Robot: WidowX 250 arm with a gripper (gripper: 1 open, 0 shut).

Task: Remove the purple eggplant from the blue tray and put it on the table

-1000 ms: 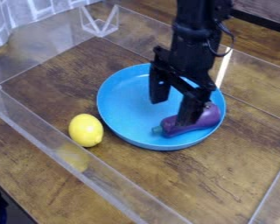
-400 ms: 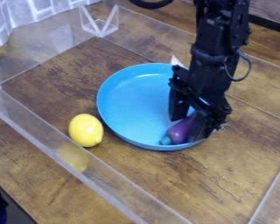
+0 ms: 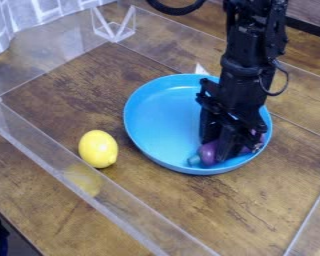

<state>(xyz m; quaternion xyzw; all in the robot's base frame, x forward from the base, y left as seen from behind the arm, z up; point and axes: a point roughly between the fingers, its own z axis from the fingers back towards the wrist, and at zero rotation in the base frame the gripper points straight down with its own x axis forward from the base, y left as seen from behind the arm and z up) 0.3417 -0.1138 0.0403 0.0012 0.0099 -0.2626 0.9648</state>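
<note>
The purple eggplant [image 3: 207,154], a small matte toy, lies inside the round bright blue plastic tray [image 3: 156,120] against its near right rim. The dark brown wooden plank table [image 3: 69,95], edged by clear acrylic walls [image 3: 43,45], carries the tray near its middle. The black gripper [image 3: 230,140] points straight down, fingers clenched on the eggplant. A yellow lemon [image 3: 99,149] sits toward the table's near left edge.

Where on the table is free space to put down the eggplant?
Bare table lies to the right of and in front of the blue tray. More lies behind the tray. The strip between the tray and the lemon is narrow. The gripper and eggplant crowd the tray's right side.
</note>
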